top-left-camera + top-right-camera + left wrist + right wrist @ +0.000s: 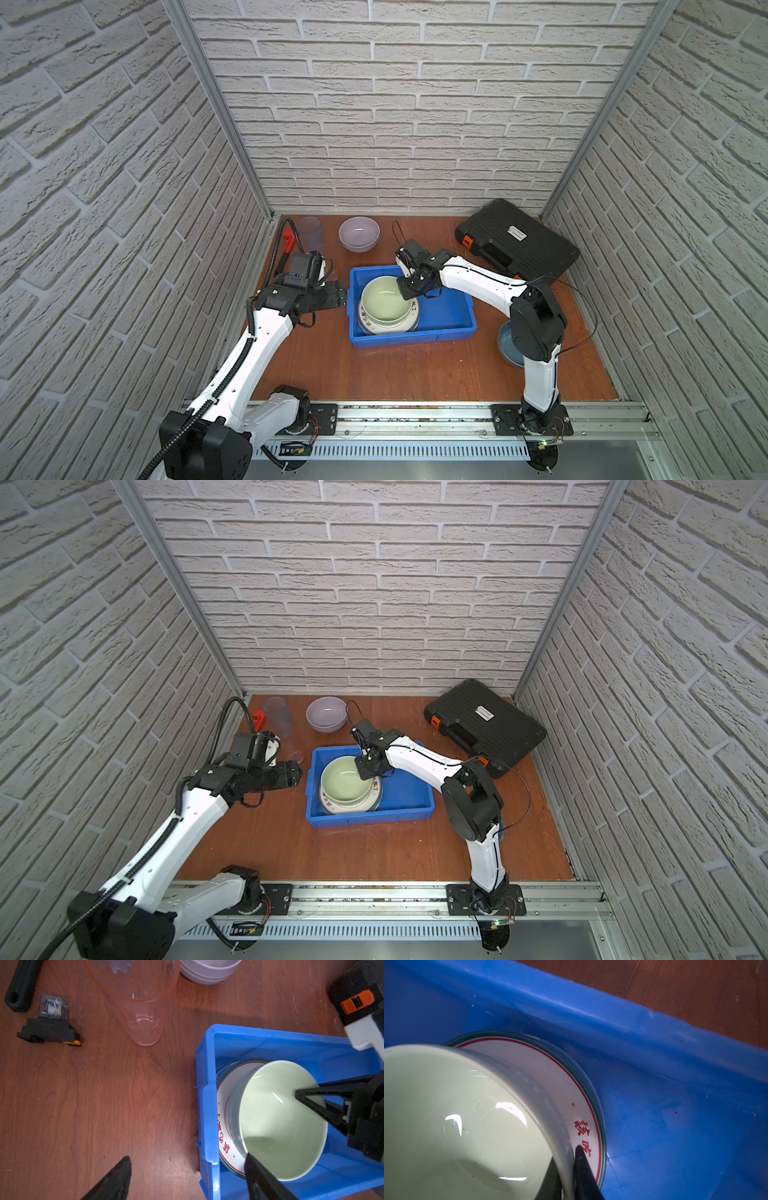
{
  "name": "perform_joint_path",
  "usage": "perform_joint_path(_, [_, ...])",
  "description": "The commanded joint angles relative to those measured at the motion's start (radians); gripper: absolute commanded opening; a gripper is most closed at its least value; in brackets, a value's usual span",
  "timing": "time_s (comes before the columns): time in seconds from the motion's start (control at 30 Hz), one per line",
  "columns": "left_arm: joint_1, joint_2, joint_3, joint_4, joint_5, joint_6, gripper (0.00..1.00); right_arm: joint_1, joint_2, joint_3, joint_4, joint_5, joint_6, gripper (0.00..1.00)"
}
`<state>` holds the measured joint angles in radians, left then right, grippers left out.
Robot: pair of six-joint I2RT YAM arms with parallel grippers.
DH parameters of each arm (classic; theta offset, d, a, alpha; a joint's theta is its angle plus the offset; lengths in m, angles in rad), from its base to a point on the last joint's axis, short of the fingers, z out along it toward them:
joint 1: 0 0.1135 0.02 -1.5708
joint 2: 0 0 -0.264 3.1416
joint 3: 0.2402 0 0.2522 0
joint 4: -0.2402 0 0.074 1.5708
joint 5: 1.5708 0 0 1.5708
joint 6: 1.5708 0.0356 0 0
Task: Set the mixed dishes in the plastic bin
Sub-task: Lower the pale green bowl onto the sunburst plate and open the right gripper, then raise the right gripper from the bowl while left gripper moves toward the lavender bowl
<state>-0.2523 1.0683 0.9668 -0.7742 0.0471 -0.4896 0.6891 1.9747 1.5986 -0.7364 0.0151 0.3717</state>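
We see the bin [453, 320] in bright blue. The pale green bowl [384, 301] turns grey-blue on its outer wall. The plate [560, 1076] is white, with a teal edge, a thin red ring, red characters and an orange dot. We also note a lilac bowl [358, 233], a blue-grey bowl [503, 345], a clear tumbler [311, 232], a red wrench [287, 241] and a black case [519, 241] with orange latches. The worktop [415, 374] shows reddish-brown wood grain, and the walls [415, 104] an off-white brick pattern.
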Motion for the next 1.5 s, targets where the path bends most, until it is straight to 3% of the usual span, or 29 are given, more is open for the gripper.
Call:
perform_joint_path(0.0, [0.008, -0.012, 0.001, 0.031, 0.007, 0.015, 0.85, 0.007, -0.024, 0.006, 0.079, -0.040, 0.027, 0.16])
perform_joint_path(0.37, [0.008, -0.016, -0.004, 0.030, 0.007, 0.013, 0.85, 0.010, -0.060, 0.018, 0.029, -0.010, 0.026, 0.30])
perform_joint_path(0.7, [0.008, 0.039, 0.065, 0.023, 0.039, 0.041, 0.82, 0.007, -0.204, 0.009, -0.004, 0.037, 0.001, 0.52])
perform_joint_path(1.47, [0.022, 0.406, 0.532, -0.085, 0.050, 0.131, 0.66, 0.001, -0.372, -0.151, 0.038, 0.089, 0.003, 0.55])
